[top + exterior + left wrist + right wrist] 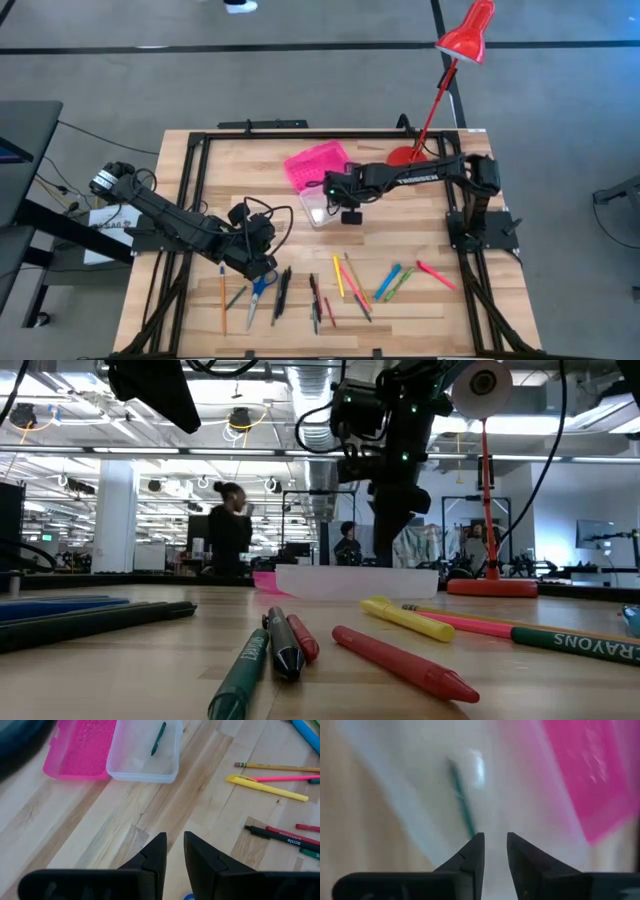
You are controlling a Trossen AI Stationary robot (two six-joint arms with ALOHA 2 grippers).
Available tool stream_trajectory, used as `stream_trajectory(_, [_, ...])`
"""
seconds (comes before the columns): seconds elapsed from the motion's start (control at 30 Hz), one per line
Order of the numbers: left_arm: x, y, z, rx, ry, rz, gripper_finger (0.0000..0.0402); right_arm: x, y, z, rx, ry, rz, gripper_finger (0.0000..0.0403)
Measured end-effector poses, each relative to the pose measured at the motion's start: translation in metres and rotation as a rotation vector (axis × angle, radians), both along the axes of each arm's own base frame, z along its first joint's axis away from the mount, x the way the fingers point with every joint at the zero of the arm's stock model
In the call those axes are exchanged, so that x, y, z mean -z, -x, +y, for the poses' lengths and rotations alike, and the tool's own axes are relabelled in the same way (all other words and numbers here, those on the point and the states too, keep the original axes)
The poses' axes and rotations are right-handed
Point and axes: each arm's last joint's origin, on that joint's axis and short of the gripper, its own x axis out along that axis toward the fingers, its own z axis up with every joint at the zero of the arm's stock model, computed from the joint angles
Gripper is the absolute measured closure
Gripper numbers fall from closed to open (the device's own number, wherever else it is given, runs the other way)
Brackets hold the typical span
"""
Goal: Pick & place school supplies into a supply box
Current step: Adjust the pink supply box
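The supply box lies open at the table's middle, with its pink lid (315,165) flat beside its clear base (322,210). One green pen (159,739) lies inside the base. My right gripper (493,851) hovers over the base (420,780) and above the green pen (462,807), its fingers a narrow gap apart and empty. My left gripper (173,851) hangs over the near left of the table (260,268), high up, also a narrow gap apart and empty. The other pens and pencils (345,280) lie along the near side.
A red desk lamp (465,35) stands with its base (408,155) at the far right, behind my right arm. Near the camera lie a green, a black and a red pen (280,645), a red crayon (400,660) and a yellow marker (405,618). People stand beyond the table.
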Motion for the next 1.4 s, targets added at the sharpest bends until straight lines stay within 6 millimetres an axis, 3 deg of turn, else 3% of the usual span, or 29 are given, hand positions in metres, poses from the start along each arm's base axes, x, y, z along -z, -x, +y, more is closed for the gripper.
stream_trajectory(0.3, [0.0,0.0,0.0,0.0,0.0,0.0,0.034,0.003,0.034,-0.049,0.44,-0.034,0.142,0.0341])
stream_trajectory(0.43, [0.0,0.0,0.0,0.0,-0.004,0.0,0.034,0.003,0.044,-0.062,0.48,-0.047,0.192,0.0345])
stream_trajectory(0.87, [0.0,0.0,0.0,0.005,-0.014,0.001,0.034,0.003,0.044,-0.055,0.401,-0.189,0.222,0.0363])
stream_trajectory(1.2, [0.0,0.0,0.0,0.005,-0.015,0.002,0.034,0.018,0.052,-0.038,0.373,-0.261,0.294,0.0384])
stream_trajectory(1.4, [0.0,0.0,0.0,0.017,-0.023,0.007,0.034,0.018,0.043,-0.027,0.35,-0.259,0.238,0.039])
